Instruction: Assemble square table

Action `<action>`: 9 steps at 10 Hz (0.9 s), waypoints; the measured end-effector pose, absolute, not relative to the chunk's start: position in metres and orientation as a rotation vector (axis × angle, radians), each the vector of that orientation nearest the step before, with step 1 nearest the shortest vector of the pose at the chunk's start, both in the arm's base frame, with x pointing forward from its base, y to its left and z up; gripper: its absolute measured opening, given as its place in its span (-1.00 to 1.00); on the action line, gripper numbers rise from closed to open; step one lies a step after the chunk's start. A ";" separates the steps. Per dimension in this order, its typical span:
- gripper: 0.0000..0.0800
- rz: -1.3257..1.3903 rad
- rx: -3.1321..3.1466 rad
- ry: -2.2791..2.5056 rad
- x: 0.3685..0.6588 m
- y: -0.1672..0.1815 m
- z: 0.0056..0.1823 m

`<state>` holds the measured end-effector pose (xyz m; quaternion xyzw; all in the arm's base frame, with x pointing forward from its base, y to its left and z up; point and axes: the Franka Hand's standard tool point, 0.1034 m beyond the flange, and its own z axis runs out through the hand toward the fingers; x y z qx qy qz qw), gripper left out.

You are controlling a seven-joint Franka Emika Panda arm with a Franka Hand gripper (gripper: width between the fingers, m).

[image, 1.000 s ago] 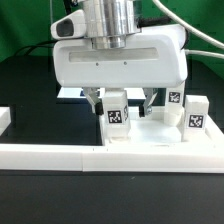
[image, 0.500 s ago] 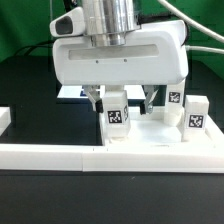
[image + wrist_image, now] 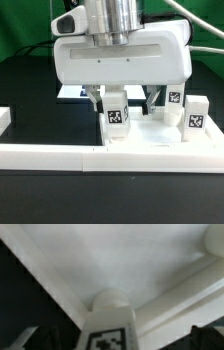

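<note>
A tagged leg (image 3: pixel 116 117) is seen upright on the tabletop (image 3: pixel 150 135), long axis vertical, directly beneath the hand (image 3: pixel 122 100). The fingers (image 3: pixel 97 100) flank it; they do not grip it.

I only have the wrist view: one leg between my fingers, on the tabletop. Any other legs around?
Observer: Two show in the exterior view: a right leg near that view's right edge and a rear leg beside it, farther back.
Operator: Is mine standing straight?
Observer: Yes, the middle leg stands upright on the tabletop, with its tag facing the camera.
Operator: What's in front of it?
Observer: The border wall runs across the front.
</note>
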<state>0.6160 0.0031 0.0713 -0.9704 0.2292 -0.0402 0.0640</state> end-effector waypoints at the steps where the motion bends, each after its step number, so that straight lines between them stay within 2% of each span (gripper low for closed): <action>1: 0.62 -0.134 -2.938 0.680 0.620 0.001 0.075; 4: 0.62 -0.147 -2.947 0.668 0.623 -0.001 0.077; 6: -0.03 -0.144 -2.935 0.715 0.623 -0.001 0.077; 7: -0.03 -0.132 -2.887 0.864 0.623 0.000 0.077; 8: -0.26 -0.122 -2.837 1.007 0.623 0.000 0.077; 9: -0.26 -0.115 -2.802 1.094 0.623 0.000 0.076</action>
